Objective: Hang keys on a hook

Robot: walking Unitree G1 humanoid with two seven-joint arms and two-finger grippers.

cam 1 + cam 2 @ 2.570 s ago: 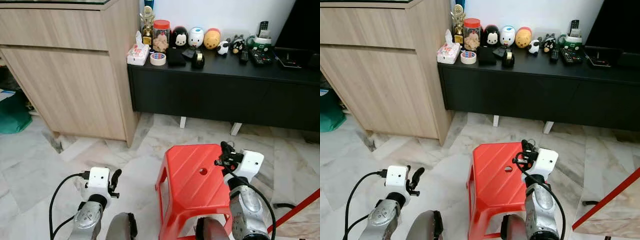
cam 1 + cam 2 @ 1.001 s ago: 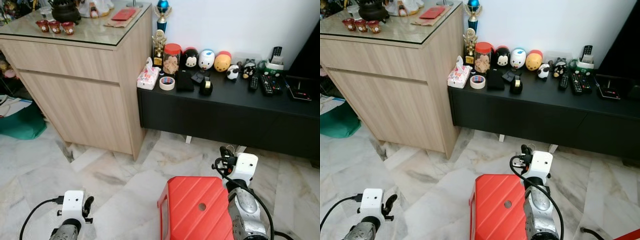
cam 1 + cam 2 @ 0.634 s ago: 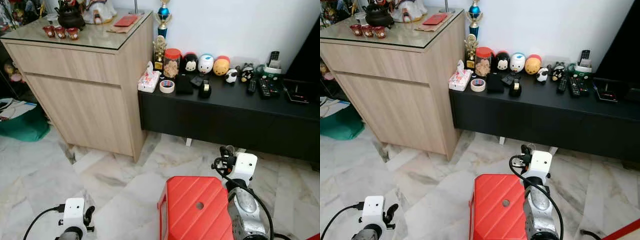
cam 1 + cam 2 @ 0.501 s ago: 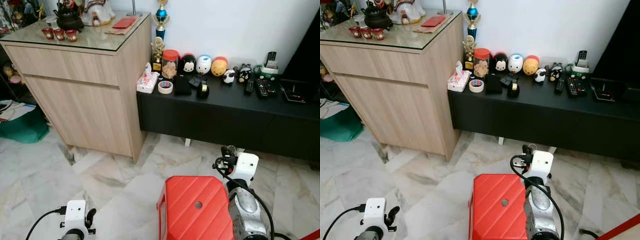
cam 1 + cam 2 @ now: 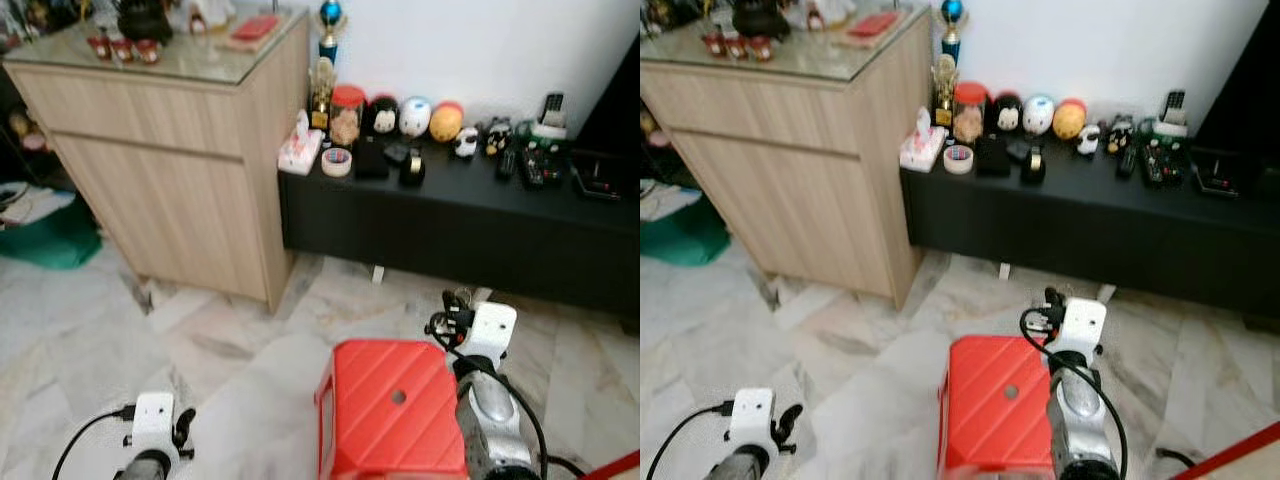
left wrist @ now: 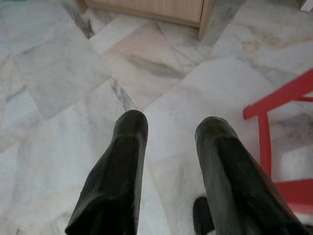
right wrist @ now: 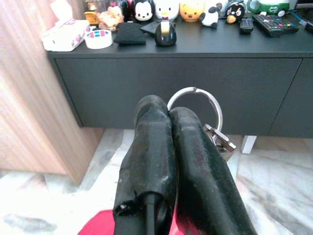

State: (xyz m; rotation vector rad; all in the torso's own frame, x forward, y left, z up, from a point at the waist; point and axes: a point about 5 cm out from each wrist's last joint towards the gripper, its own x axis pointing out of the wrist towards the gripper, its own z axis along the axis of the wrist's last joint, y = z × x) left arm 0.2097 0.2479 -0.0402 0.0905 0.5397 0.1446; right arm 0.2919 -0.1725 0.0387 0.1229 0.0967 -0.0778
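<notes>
The right gripper (image 7: pixel 168 115) pinches a silver key ring with keys (image 7: pixel 205 115), a red plastic stool (image 5: pixel 392 408) below it; the idle left gripper (image 6: pixel 168 129) hangs spread above marble floor (image 6: pixel 58 73).

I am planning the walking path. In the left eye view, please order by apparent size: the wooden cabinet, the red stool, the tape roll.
1. wooden cabinet
2. red stool, which is nearer the camera, so it looks enlarged
3. tape roll

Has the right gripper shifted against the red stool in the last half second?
Yes. The right gripper holds the keys above the far right corner of the red stool, higher than before and slightly to the side.
</notes>
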